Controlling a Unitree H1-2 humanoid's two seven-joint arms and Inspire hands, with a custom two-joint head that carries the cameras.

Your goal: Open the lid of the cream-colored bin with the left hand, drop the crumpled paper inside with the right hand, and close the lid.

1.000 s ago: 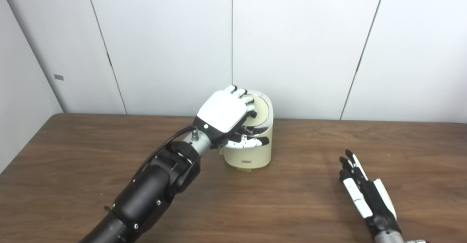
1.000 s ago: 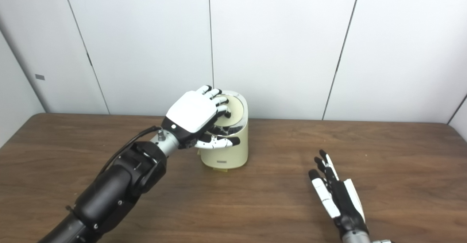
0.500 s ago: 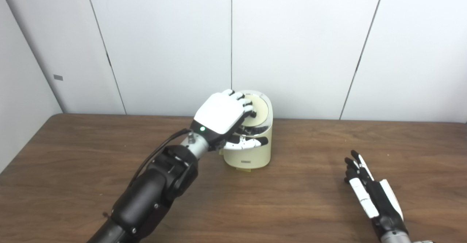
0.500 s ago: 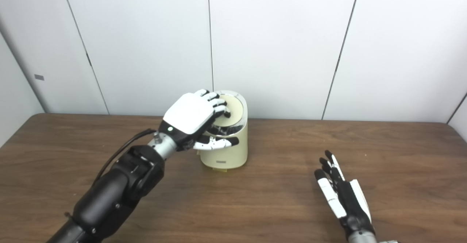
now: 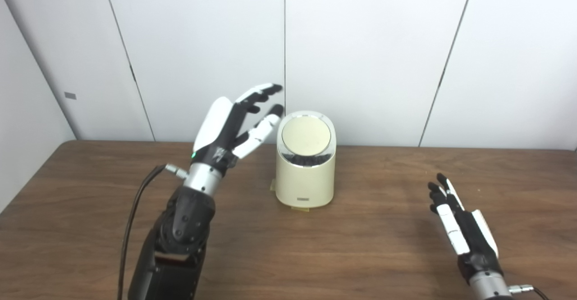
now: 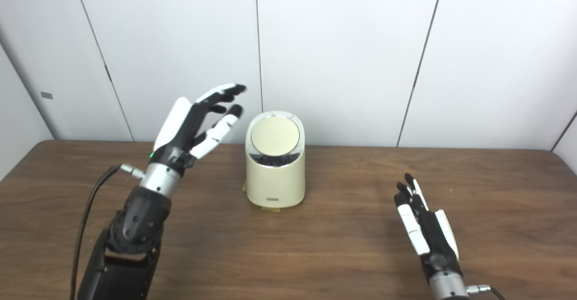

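A cream bin stands on a wooden table, near its far edge and close to a white panelled wall. Its round lid sits flat in a shiny ring on top and looks closed. The left hand is raised in the air just left of the bin, about level with the lid, its fingers partly open and curved, holding nothing and touching nothing. The right hand lies low over the table well to the right of the bin and nearer the robot, fingers apart and loosely extended, also holding nothing. No crumpled paper can be seen anywhere on the table or in either hand; judging by the closed lid and bare hands, it may already be inside the bin, though that cannot be confirmed. A small yellowish strip peeks out from under the front of the bin, possibly tape fixing it in place. As for risks, the left hand's fingers are close to the bin's upper left side, so a careless sideways sweep could knock the bin and tip or slide it toward the right. If the lid is only resting and not latched, it could spring up again. If the paper was in fact never dropped in, the task would stay unfinished without anyone noticing.
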